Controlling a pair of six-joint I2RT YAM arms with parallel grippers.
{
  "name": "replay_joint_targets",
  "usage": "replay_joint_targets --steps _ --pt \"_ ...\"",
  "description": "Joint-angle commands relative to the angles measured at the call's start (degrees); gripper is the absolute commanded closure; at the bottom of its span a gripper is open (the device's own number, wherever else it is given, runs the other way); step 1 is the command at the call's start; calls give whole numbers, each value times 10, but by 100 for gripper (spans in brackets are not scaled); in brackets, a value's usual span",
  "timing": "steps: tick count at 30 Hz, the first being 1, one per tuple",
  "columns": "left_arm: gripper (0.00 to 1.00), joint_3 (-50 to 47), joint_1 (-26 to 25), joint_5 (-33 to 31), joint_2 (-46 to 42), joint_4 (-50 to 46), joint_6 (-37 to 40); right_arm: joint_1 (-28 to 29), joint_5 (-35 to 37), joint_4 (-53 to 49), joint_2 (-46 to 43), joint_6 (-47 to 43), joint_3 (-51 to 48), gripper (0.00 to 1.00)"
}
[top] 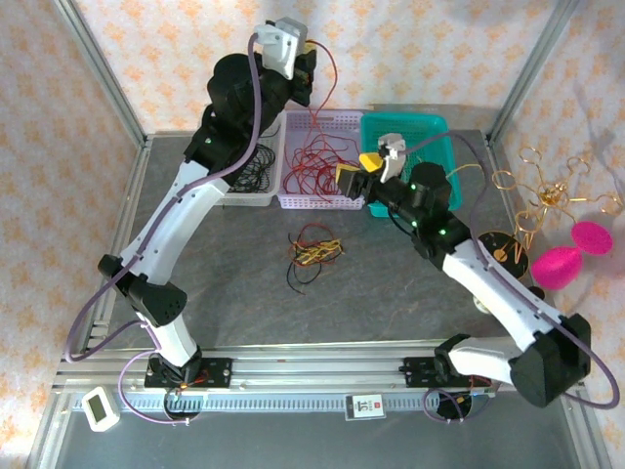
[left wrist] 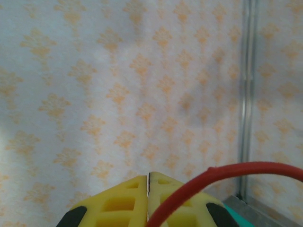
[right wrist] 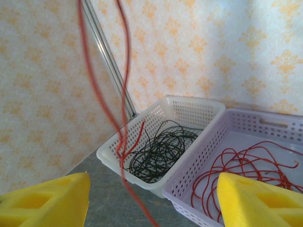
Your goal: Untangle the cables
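Left gripper (left wrist: 148,183) pinches a thin red wire (left wrist: 236,166); right gripper (right wrist: 154,191) is spread wide. A small colourful wire tangle (top: 314,250) seems left.

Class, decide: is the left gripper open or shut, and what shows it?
Shut. On the left gripper the yellow fingers meet without a gap, and a red cable loops out from between them.

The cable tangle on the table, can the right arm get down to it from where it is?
Probably yes. The right gripper is open, and the cable tangle lies on bare table close by, with nothing between. The hanging red cable between its fingers might snag.
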Motion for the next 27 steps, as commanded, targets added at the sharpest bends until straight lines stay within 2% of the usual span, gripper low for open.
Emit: replay_joint_targets --steps 1,7,14,22,27 --pt "100 21 1 36 -30 -36 8 -7 -43 17 21 2 48 29" --pt "100 -35 2 -43 -45 72 40 -11 5 -31 32 8 82 30" --pt "100 -11 14 -103 -5 185 53 -12 47 -97 -28 28 45 30" --pt "100 48 41 -95 106 283 14 -12 65 -155 -125 63 -53 31" --pt "100 119 46 -85 206 302 3 -13 62 -184 -158 73 -77 31"
